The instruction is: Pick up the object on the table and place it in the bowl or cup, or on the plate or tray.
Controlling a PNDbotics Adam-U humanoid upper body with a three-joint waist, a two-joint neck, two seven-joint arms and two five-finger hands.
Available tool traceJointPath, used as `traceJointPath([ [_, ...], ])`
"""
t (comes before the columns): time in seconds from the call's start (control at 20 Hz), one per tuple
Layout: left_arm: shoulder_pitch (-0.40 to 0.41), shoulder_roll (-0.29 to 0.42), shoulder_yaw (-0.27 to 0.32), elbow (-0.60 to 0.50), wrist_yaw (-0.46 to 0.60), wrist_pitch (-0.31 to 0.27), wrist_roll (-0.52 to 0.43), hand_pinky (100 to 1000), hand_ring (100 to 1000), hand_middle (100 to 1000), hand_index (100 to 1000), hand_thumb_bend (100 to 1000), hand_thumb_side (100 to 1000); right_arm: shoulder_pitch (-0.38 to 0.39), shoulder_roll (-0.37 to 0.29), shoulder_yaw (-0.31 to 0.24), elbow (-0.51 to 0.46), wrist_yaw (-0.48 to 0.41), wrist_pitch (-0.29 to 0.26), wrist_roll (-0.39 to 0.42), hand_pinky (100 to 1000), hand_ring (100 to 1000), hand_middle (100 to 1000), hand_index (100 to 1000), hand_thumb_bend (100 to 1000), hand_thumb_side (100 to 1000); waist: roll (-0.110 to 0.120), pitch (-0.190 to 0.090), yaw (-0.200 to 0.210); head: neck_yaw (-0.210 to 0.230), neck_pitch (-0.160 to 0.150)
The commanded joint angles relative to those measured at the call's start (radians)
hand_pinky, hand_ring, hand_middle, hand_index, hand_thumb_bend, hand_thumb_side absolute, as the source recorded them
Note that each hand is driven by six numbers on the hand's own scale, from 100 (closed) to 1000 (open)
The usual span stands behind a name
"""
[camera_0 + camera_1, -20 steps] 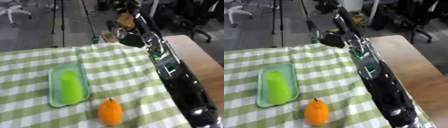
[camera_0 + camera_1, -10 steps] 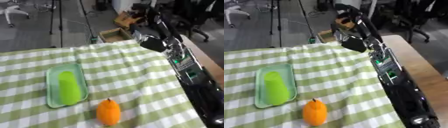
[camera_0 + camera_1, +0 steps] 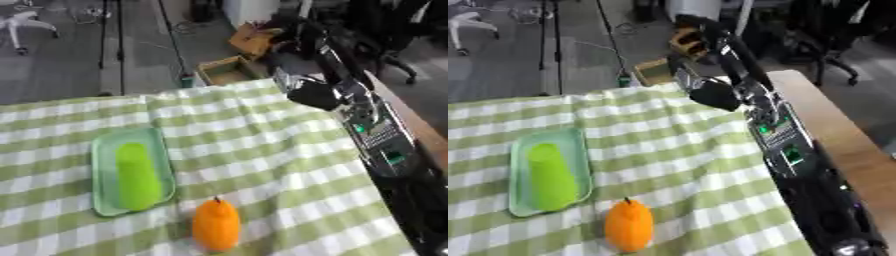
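Right now I see my right hand (image 3: 710, 95) raised over the far edge of the checked cloth (image 3: 262, 150) — whether its fingers grip anything, I cannot tell. Near me, the orange object (image 3: 216, 226) sits just beside the green tray (image 3: 103, 150) — which holds a green cup (image 3: 136, 175).

Beyond my table's far edge the grey floor (image 3: 61, 65) fills the upper left of the frame. An open cardboard box (image 3: 229, 70) sits on it at top centre. A white chair base (image 3: 22, 22) shows in the top left corner, a dark office chair (image 3: 824, 47) at upper right.
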Motion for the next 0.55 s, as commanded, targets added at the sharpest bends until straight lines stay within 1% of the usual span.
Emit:
traceJointPath([
  [0.05,-0.004,0.014,0.009,-0.02,-0.006,0.006,0.0,802,705,768,860,419,874,-0.004,-0.032,-0.004,-0.036,-0.012,-0.002,0.013,710,773,842,942,238,428,0.005,-0.145,-0.001,0.003,-0.01],
  [0.2,-0.002,0.015,0.011,-0.02,-0.01,0.015,0.003,799,701,764,858,411,848,0.007,-0.029,0.001,-0.046,-0.017,-0.002,0.026,708,771,841,945,235,432,0.004,-0.148,0.001,0.002,-0.01],
  [0.35,-0.004,0.015,0.01,-0.02,-0.012,0.019,0.007,799,702,765,859,408,848,0.013,-0.027,0.002,-0.055,-0.025,-0.001,0.034,708,771,841,945,235,432,0.004,-0.147,0.001,0.004,-0.005],
  [0.5,0.002,0.014,0.009,-0.02,-0.013,0.022,0.007,799,705,769,860,412,851,0.028,-0.023,0.002,-0.06,-0.038,0.002,0.041,702,767,838,945,227,442,0.004,-0.15,0.002,0.002,-0.012],
  [0.55,0.001,0.015,0.01,-0.02,-0.013,0.021,0.008,799,705,770,860,414,852,0.032,-0.021,0.002,-0.062,-0.045,0.003,0.044,701,766,838,945,225,444,0.004,-0.15,0.002,0.003,-0.01],
])
